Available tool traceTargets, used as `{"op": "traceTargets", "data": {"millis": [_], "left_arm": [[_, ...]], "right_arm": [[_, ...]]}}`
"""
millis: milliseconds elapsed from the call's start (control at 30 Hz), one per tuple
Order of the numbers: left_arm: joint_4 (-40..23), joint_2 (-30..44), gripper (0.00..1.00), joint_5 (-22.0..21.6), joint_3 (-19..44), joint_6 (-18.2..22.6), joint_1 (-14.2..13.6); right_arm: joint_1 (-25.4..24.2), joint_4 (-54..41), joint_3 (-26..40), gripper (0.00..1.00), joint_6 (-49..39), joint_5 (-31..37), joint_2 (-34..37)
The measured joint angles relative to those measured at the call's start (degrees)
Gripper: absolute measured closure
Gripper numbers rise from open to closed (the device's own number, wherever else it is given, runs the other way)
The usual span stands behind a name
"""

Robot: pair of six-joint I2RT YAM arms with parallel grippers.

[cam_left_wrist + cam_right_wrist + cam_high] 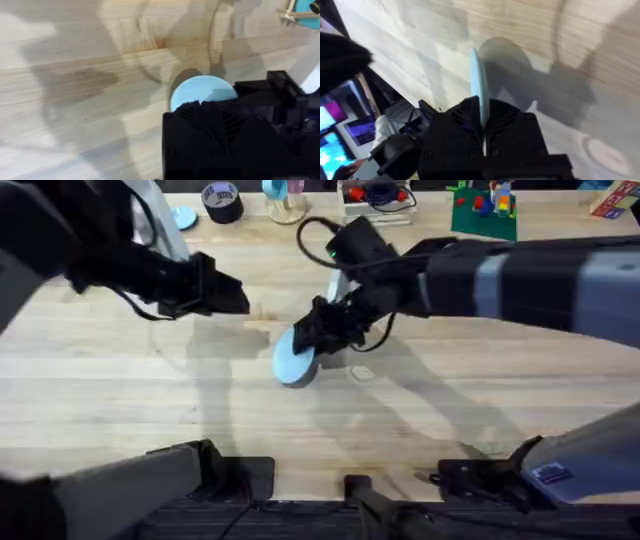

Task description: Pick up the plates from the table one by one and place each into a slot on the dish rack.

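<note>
Right end effector (481, 125) grips one pale blue plate (476, 80) edge-on above table (580, 30).

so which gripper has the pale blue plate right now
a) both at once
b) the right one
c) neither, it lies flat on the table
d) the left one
b: the right gripper is shut on the pale blue plate, held on edge above the table, with the plate's thin rim running up between the fingers in the right wrist view, while the left gripper is off to the side, apart from it.
</note>
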Motion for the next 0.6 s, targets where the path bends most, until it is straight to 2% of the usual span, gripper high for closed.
{"op": "traceTargets", "data": {"millis": [200,367,600], "left_arm": [[-3.9,-6.98,0.959,-2.26,3.25,1.31,0.0],[-6.64,-12.53,0.959,-3.76,4.61,1.7,0.0],[-11.9,-20.15,0.959,-8.66,6.27,1.89,0.0]], "right_arm": [[-1.77,-8.29,-0.07,0.97,-5.55,4.39,-8.05],[-2.65,-17.23,0.26,0.97,-11.15,12.05,-15.76],[-3.99,-27.45,4.49,0.97,-16.39,23.43,-25.34]]}}
